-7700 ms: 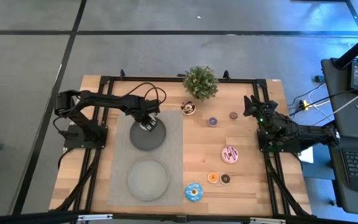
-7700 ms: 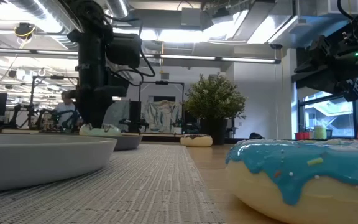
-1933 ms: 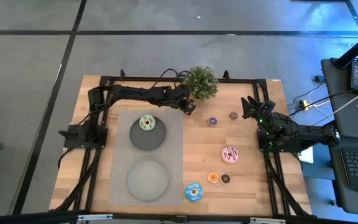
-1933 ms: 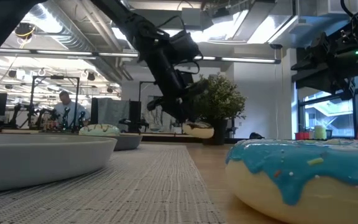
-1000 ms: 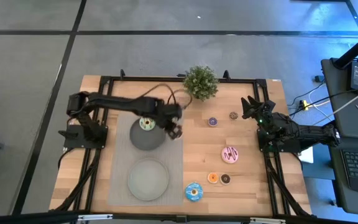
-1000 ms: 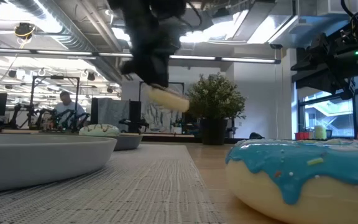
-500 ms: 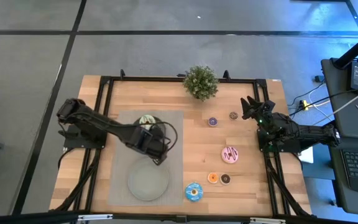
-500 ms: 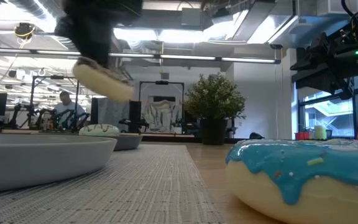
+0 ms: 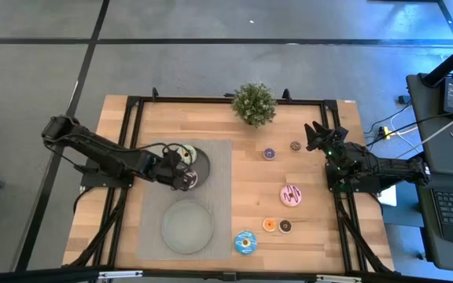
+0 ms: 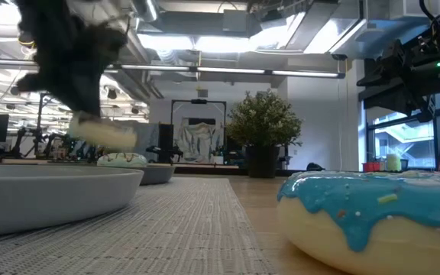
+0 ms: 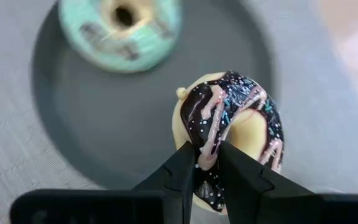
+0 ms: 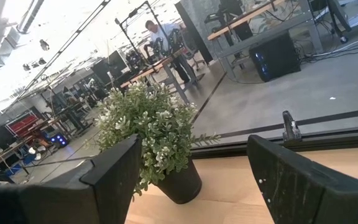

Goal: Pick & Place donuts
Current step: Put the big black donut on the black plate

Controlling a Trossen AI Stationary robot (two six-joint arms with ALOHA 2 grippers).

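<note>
The left gripper (image 11: 207,163) has its fingers pinched tight on the rim of the chocolate-white donut (image 11: 235,124) and is holding it up in the air over the far grey plate (image 9: 199,169) — the low view shows it hanging above the plate, not touching. The green donut (image 11: 120,26) is already lying flat on that same plate, over toward its far side. The near plate (image 9: 187,226) sits on the grey mat (image 9: 222,196) too.

Out on the bare wood: the pink-striped donut (image 9: 291,194), the blue donut (image 9: 244,242) near the front edge, the orange mini (image 9: 269,225) right beside the dark brown mini (image 9: 285,226), and the purple mini (image 9: 269,154) further back.

The right gripper (image 12: 191,180) is parked at the table's right edge, fingers spread wide, facing the potted plant (image 12: 148,134).
</note>
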